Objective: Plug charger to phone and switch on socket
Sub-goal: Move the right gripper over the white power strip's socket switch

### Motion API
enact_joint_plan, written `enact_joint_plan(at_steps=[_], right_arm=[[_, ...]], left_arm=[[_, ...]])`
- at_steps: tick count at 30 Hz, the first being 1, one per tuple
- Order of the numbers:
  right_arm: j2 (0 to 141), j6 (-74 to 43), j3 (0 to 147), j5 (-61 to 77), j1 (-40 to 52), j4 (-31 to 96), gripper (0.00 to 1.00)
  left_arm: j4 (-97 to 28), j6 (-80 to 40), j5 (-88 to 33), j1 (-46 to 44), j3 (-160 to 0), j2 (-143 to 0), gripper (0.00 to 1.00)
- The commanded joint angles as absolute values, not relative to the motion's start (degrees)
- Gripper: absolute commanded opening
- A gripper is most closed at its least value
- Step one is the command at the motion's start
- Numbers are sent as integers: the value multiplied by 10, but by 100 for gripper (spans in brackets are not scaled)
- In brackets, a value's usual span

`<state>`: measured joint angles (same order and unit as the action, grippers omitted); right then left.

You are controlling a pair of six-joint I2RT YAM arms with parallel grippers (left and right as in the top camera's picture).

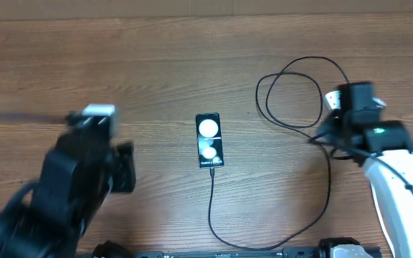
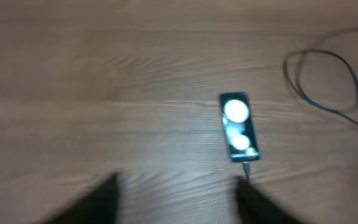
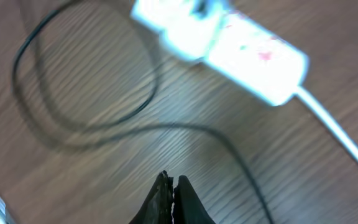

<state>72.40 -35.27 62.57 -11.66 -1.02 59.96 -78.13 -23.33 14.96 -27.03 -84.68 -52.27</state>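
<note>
Although the charger [image 1: 211, 193] looks seated in the lower edge of the phone [image 1: 209, 140] from overhead, I judge the task only half done: the switch is left. The cable runs down, right and up to a loop beside the right arm [image 1: 368, 125]. The left arm [image 1: 70, 179] is well apart on the left, blurred.

From the left wrist, the phone lies mid-table with the plug tip meeting its near edge. The left gripper [image 2: 179, 202] hangs with fingers [image 2: 98, 199] spread and nothing between them.

From the right wrist, the right gripper [image 3: 171, 198] has its fingers pressed together, empty, above bare wood and cable, short of the socket [image 3: 241, 50]. Red marks show on the socket, too blurred to tell on from off.

Brown wood-grain table [image 1: 84, 57] fills every view; nothing of the room shows.
</note>
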Motion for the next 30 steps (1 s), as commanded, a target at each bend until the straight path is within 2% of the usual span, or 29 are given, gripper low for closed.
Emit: enact_joint_plan(at_steps=[1,5,9,14,22,30], right_arm=[[722,-333,633,-47,-82,589,4],[730,-310,635,33,-161,571,4],[761,-310,644,42,-213,563,4],[852,-296,712,42,-229,606,4],[1038,-234,910,42,-237,751,4],[1095,-220,924,61,-268,752,4]], left_arm=[[-780,-288,197,-274,-790,-481,100],[-794,-288,215,-274,-769,-457,100],[-809,-287,216,-274,-769,-459,100],[-827,-287,215,-274,-769,-460,100],[-838,-287,227,-274,-769,-457,100],[-839,-283,255,-274,-769,-443,100]])
